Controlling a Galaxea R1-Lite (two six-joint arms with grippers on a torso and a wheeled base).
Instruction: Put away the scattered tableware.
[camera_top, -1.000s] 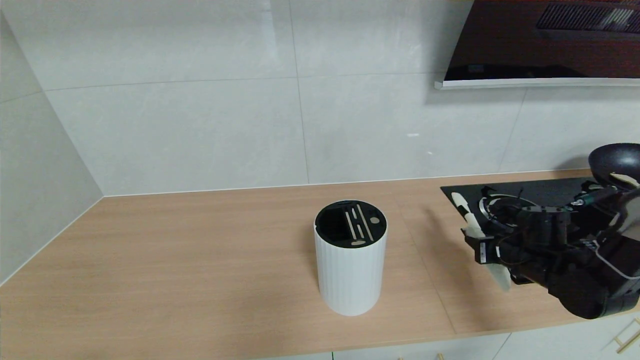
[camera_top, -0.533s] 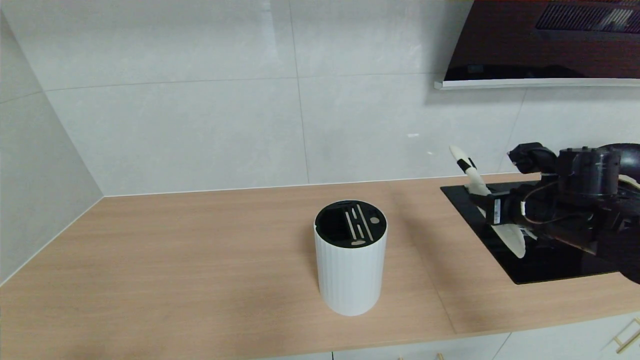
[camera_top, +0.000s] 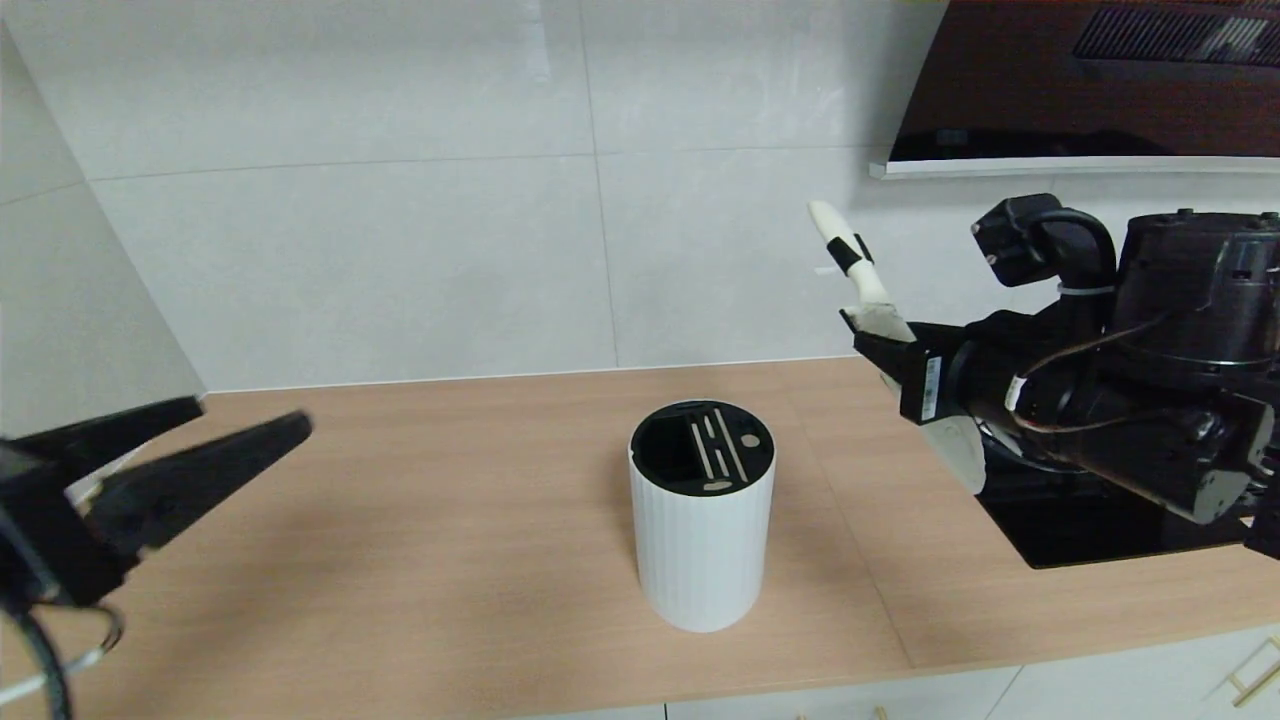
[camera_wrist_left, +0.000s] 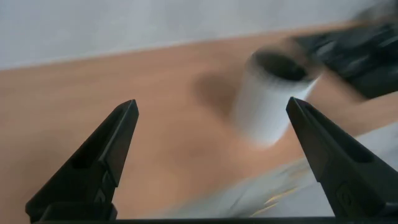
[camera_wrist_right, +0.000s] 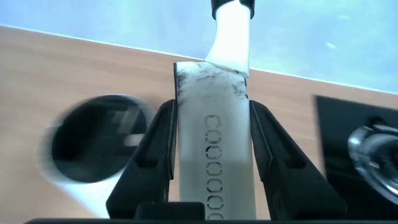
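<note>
A white ribbed holder (camera_top: 702, 520) with a black slotted top is shown standing upright near the middle of the worktop (camera_top: 400, 560), closer to its front edge than to the tiled wall. A white knife (camera_top: 868, 283) is gripped by its blade in the right hand (camera_top: 900, 370), above the worktop and apart from the holder, towards the right end. Its handle, ringed by a black band, is tilted up towards the wall and its blade tip is pointed down. In the right wrist view the blade (camera_wrist_right: 214, 124) is seen clamped between the two fingers (camera_wrist_right: 163, 143), with the holder (camera_wrist_right: 93, 143) beyond. The left hand (camera_top: 250, 418) is held above the worktop's left end, spread wide and gripping nothing. A black cooktop (camera_top: 1080, 530) is set into the right end.
</note>
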